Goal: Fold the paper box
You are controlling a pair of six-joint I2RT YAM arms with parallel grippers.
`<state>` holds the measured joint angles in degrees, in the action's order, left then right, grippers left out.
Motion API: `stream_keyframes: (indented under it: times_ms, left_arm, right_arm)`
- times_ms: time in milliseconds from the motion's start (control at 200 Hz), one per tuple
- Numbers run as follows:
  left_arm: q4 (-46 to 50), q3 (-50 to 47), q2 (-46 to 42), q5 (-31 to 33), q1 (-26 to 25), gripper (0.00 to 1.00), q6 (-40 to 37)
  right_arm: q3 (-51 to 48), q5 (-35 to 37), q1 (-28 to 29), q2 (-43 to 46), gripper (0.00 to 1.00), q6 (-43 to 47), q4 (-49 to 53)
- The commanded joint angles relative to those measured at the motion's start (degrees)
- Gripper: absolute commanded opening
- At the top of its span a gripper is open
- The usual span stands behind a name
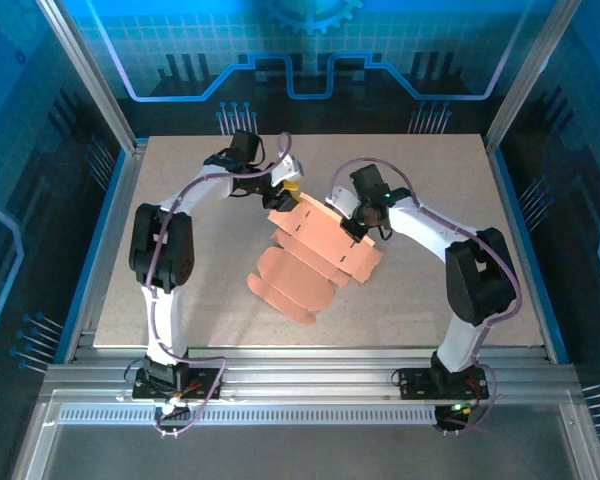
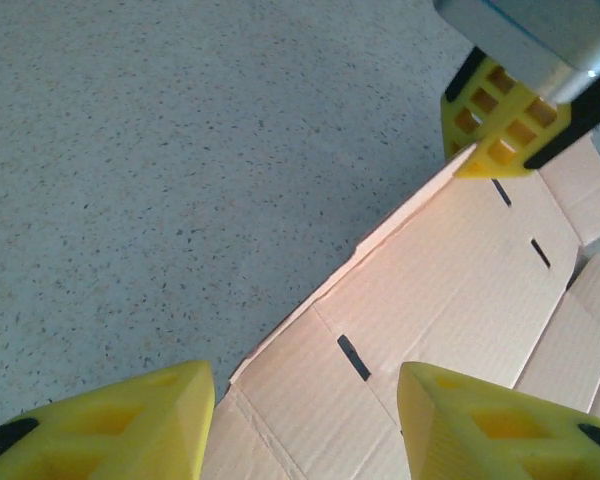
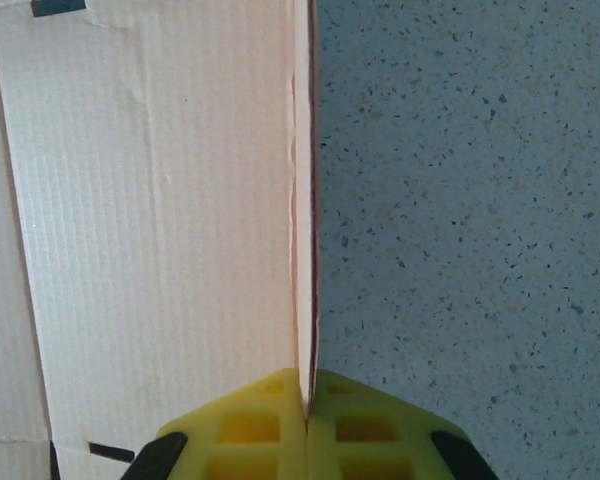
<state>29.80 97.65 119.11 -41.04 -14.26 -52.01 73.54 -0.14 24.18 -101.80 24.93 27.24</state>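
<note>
The paper box (image 1: 315,260) is a salmon-orange die-cut sheet with flaps and slots, lying mid-table with its far panel raised. My right gripper (image 1: 362,218) is shut on that raised panel's edge; in the right wrist view the yellow fingertips (image 3: 307,415) pinch the thin cardboard (image 3: 150,220) edge-on. My left gripper (image 1: 285,195) hovers at the sheet's far left corner. In the left wrist view its fingers (image 2: 305,420) stand apart over the slotted panel (image 2: 450,290), with nothing clamped. The right gripper's fingers (image 2: 500,125) show at the top right there, closed on the same edge.
The sheet lies on a beige speckled table board (image 1: 180,200), which reaches out on every side of it. An aluminium frame rail (image 1: 310,375) runs along the near edge by the arm bases. Blue enclosure walls (image 1: 40,200) stand to the left, right and back.
</note>
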Motion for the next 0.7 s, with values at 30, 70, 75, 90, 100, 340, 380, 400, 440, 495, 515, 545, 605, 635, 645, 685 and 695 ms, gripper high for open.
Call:
stream_keyframes:
  times_ms: [30,70,75,90,100,340,380,400,440,495,515,545,605,635,645,685,695]
  left_arm:
    - [5.03,2.63,2.00,-4.05,-1.37,0.50,-10.66]
    - [4.70,2.71,2.46,-3.71,-1.62,0.49,-10.83]
    - [4.68,2.76,2.54,-3.70,-1.63,0.49,-10.83]
    - [4.65,2.88,2.68,-3.66,-1.72,0.49,-10.83]
    - [4.65,2.92,2.74,-3.62,-1.73,0.49,-10.83]
    - [3.52,3.25,3.62,-4.14,-2.59,0.40,-12.15]
    - [3.43,3.25,3.74,-4.05,-2.77,0.40,-12.15]
    - [3.42,3.25,3.82,-3.89,-2.86,0.40,-12.15]
    - [3.27,3.25,4.05,-3.58,-3.09,0.40,-12.13]
    - [2.62,3.25,4.34,-2.82,-3.36,0.40,-11.99]
    - [2.28,3.20,4.44,-2.52,-3.48,0.40,-11.86]
    - [1.82,3.25,4.58,-2.11,-3.64,0.40,-11.67]
    - [0.59,3.25,4.97,-0.96,-4.05,0.40,-11.06]
    - [-0.41,3.16,5.11,0.06,-4.30,0.40,-10.63]
    - [-0.72,3.05,5.18,0.36,-4.35,0.40,-10.54]
    - [-2.14,2.87,5.42,1.83,-4.60,0.43,-10.48]
    - [-2.56,2.65,5.41,2.19,-4.67,0.44,-10.42]
  right_arm:
    - [1.77,-1.38,-0.19,-1.18,0.00,1.16,1.67]
    - [1.87,-1.36,-0.24,-1.17,0.00,1.25,1.80]
    - [1.87,-1.35,-0.21,-1.19,0.00,1.26,1.82]
    - [1.85,-1.36,-0.19,-1.26,0.00,1.24,1.84]
    - [1.93,-1.35,-0.15,-1.22,0.00,1.26,1.85]
    - [1.74,-1.45,-0.12,-1.25,0.00,1.12,1.94]
    - [1.74,-1.48,-0.12,-1.22,0.00,1.01,1.91]
    - [1.76,-1.46,-0.10,-1.21,0.00,0.96,1.85]
    - [1.78,-1.70,-0.10,-1.14,0.00,0.89,1.85]
    - [1.78,-1.95,-0.02,-1.12,0.00,0.80,1.76]
    - [1.77,-1.97,0.03,-1.17,0.00,0.80,1.77]
    - [1.76,-1.97,0.07,-1.15,0.00,0.82,1.76]
    - [1.77,-1.97,0.22,-1.19,0.00,0.91,1.85]
    - [1.76,-1.97,0.25,-1.17,0.00,0.91,1.85]
    - [1.78,-1.95,0.25,-1.20,0.00,0.91,1.85]
    - [1.77,-1.97,0.30,-1.19,0.00,0.99,2.02]
    - [1.78,-1.97,0.32,-1.15,0.00,1.04,2.02]
